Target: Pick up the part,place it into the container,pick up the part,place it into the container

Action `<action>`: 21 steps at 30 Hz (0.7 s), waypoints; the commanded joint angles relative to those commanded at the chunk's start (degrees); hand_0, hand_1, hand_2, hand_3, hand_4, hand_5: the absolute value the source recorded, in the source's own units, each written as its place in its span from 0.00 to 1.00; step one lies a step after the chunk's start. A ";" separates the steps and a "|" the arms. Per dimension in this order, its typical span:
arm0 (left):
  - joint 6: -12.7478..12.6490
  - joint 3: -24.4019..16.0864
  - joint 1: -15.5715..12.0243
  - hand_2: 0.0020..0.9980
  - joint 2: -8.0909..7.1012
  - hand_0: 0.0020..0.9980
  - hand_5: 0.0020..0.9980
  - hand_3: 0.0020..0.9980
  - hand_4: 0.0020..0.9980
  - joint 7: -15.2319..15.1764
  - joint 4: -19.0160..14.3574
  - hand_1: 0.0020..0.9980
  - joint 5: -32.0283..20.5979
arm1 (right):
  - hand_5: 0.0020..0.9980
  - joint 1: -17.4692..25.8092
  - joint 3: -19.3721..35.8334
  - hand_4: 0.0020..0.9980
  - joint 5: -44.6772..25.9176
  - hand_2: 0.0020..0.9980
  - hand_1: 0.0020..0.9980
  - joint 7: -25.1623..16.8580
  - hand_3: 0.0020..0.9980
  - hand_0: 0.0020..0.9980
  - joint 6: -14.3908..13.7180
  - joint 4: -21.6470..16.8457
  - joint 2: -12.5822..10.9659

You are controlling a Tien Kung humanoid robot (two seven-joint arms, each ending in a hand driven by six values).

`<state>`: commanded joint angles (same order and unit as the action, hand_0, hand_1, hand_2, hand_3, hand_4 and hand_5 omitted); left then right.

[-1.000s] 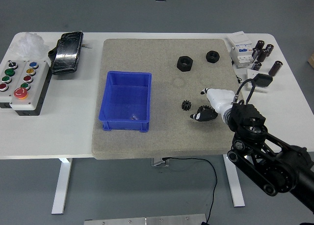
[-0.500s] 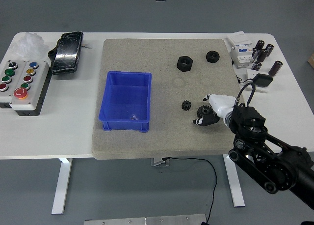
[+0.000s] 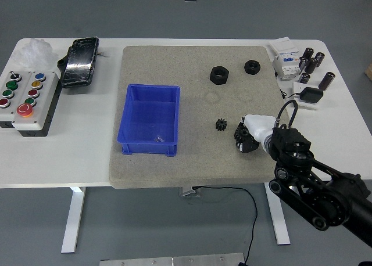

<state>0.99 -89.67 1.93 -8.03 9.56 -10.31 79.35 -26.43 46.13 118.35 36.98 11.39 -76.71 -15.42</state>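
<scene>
Gears (image 3: 221, 125): two; nuts (image 3: 219, 75): two; bin (image 3: 149, 119): one.

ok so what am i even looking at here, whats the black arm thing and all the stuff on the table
This single picture comes from a camera on the robot's head, looking down over a white table. The black arm from the lower right is the robot's own; it ends in the right hand, whose fingers are curled around a small black gear on a tan mat. Whether the gear is off the mat yet I cannot tell. The left arm is out of view.

A second small gear lies just left of the hand, and two large black nuts sit farther back. The blue bin is the container for the parts. At the left are a button box and a black pouch; at the far right, electrical parts.
</scene>
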 joint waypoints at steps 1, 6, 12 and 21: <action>0.00 0.01 0.03 0.56 -0.03 0.62 0.48 0.64 0.57 -0.04 0.00 0.52 0.00 | 0.11 -0.03 -0.09 0.34 -0.03 0.59 0.52 0.00 0.65 0.31 -0.04 -0.19 -0.08; 0.00 0.43 0.22 0.56 -0.17 0.62 0.49 0.64 0.57 -0.54 0.00 0.52 -0.45 | 0.02 -0.22 -0.86 0.25 0.04 0.52 0.49 0.00 0.60 0.30 -0.99 -0.21 -0.07; -0.04 0.29 0.12 0.56 -0.13 0.62 0.49 0.64 0.57 -0.42 0.00 0.52 -0.43 | 0.00 -2.08 -2.20 0.41 1.75 0.43 0.47 0.00 0.52 0.28 -3.10 -0.69 -0.38; 0.39 -4.20 -0.22 0.56 -0.43 0.61 0.50 0.64 0.57 1.14 0.00 0.52 5.90 | 0.00 -11.76 -10.56 0.42 5.40 0.38 0.47 0.00 0.51 0.29 -12.36 -0.80 4.20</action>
<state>1.38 -93.87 1.71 -8.46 10.70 -10.31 85.25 -38.18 35.56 123.75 36.98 -0.97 -77.50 -11.21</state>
